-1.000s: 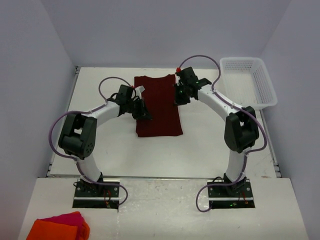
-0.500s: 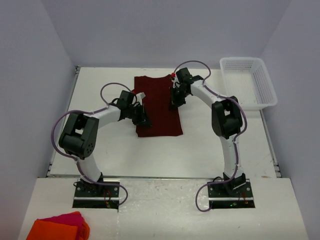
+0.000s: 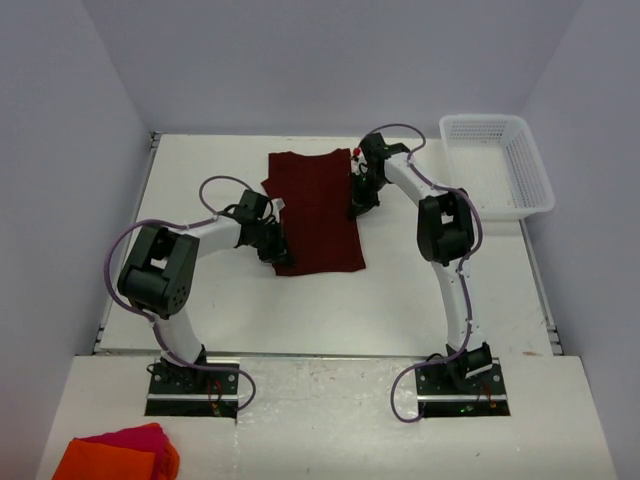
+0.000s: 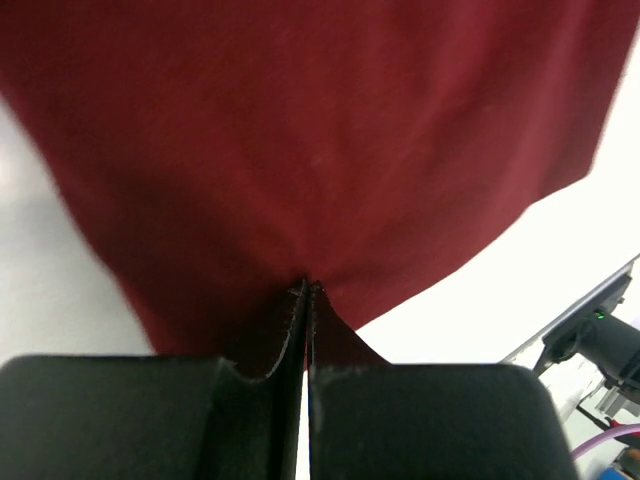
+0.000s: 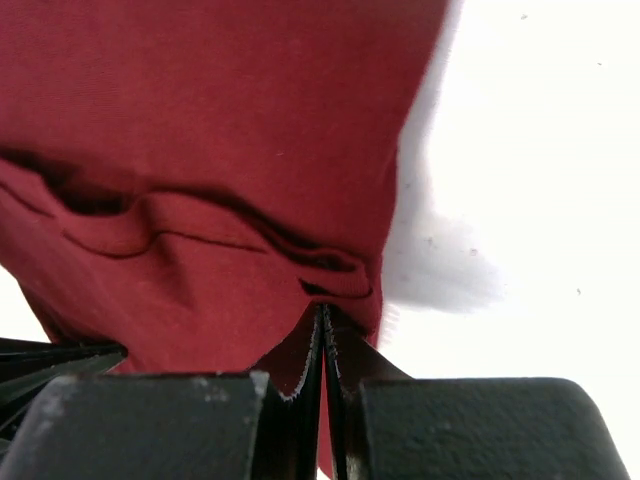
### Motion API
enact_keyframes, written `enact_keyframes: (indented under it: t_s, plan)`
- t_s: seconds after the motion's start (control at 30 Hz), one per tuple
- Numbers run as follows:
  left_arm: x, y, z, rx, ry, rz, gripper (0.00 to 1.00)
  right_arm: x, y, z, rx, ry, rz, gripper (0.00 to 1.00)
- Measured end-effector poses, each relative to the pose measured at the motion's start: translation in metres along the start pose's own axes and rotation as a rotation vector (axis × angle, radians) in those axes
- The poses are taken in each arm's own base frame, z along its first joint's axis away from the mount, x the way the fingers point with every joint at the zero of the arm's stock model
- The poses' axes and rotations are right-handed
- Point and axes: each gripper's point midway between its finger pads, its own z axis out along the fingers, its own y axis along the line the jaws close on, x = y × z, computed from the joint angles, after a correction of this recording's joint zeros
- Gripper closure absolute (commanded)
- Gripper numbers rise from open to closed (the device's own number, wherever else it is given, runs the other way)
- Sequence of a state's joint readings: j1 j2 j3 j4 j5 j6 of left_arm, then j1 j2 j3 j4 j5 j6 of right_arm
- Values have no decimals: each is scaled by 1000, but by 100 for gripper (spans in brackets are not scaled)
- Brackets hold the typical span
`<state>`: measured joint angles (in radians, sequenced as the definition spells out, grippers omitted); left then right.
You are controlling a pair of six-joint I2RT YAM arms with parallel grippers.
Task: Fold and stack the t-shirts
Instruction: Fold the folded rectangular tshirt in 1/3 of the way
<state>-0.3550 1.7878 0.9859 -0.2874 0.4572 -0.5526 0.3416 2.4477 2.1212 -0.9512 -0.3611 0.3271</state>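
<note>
Left gripper [image 4: 305, 292]: the two fingers [image 4: 400, 420] are pressed together with only a hairline seam between them, and a small peak of dark maroon cloth is pinched at the tips, so it is clamped on the t-shirt [image 3: 318, 215]. From the left wrist view the fabric spreads ahead of and above the tips, filling most of the frame, with bare white table [image 3: 200, 300] showing to either side of the pinch. Right gripper [image 5: 322, 310]: its jaws are likewise closed tight on a raised tuck of the same shirt; ahead of its tips lies a hemmed fold line with a few wrinkles, and white tabletop sits just to the right of the tips. Overhead, the shirt lies flat as a long folded strip between the two claws. The left claw grips its left edge toward the near end; the right claw grips its right edge about midway along. One corner of cloth juts out on the far left side, beyond the left claw. A white mesh basket [image 3: 487, 120] stands to the right of the right claw, well apart. Bright orange and pink cloths [image 3: 120, 455] lie at the near left corner, nearer than the arm bases.
</note>
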Motion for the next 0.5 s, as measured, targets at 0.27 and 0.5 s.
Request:
enact_keyframes:
  t_s: [0.27, 0.5]
  plan:
    - [11, 11, 0, -42, 23, -24, 100, 10, -10, 1, 19, 52, 35, 99]
    - [18, 14, -2, -42, 18, -22, 100, 15, -14, -1, 8, 78, 56, 97]
